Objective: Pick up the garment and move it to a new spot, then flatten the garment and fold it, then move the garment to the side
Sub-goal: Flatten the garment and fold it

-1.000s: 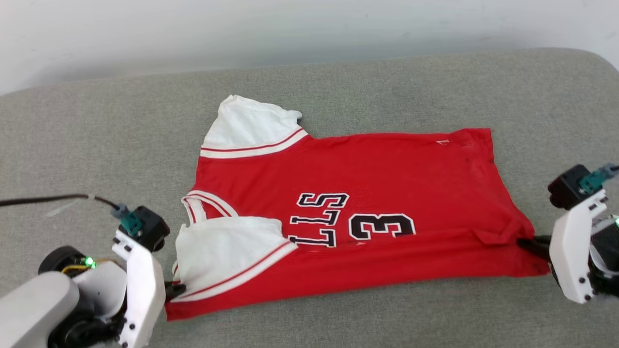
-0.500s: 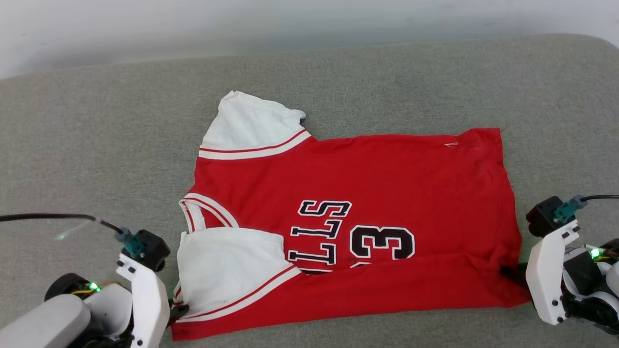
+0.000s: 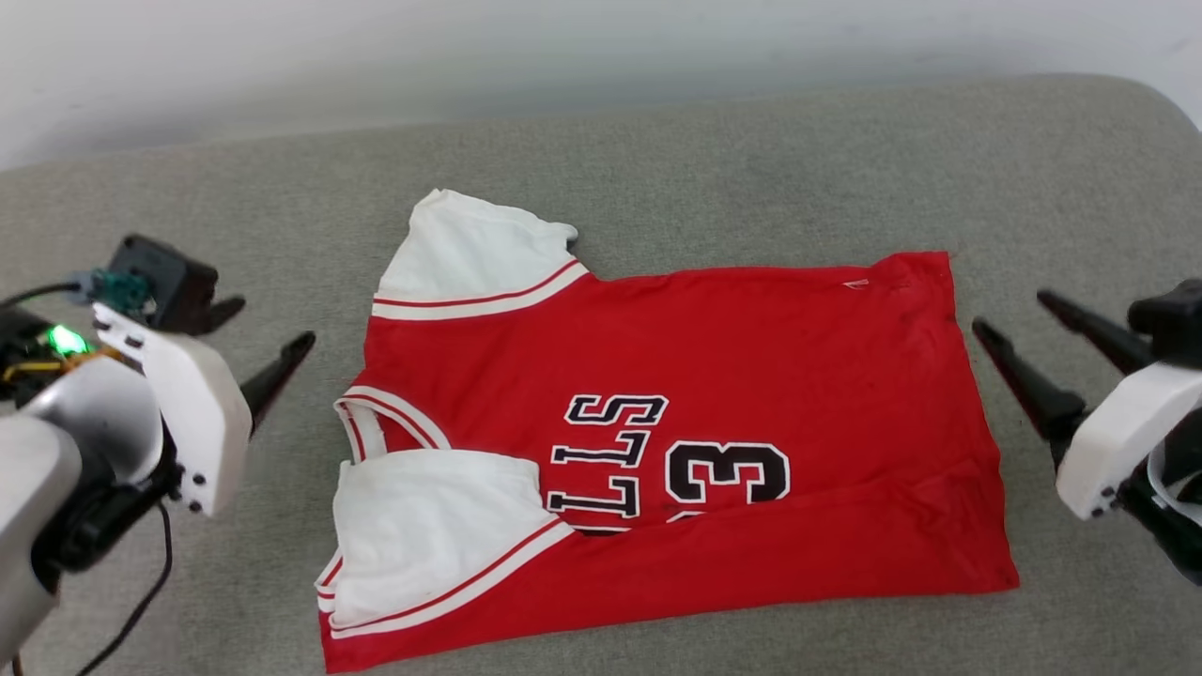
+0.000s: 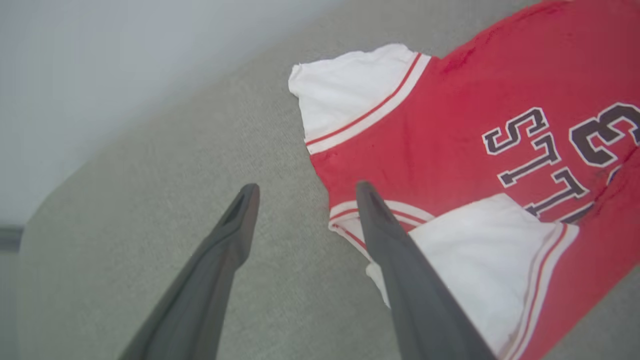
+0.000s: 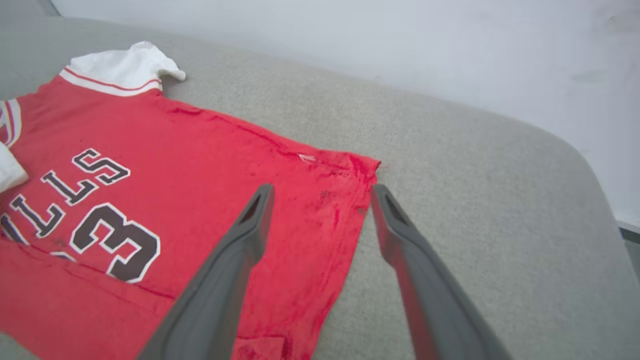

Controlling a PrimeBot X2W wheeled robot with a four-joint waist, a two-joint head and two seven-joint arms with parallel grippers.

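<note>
On the cushion point(image 3: 770, 160) the garment point(image 3: 657, 376) lies flat, near edge folded over. We have just let go: left gripper point(image 3: 272, 319) and right gripper point(image 3: 1009, 310) stand spread wide beside its ends; that fold looks done.

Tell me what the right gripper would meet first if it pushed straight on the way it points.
Likely the garment near its far hem corner: the right gripper, jaws open, aims there, one finger over red fabric, the other over the grey cushion. Its height above them is unclear.
</note>
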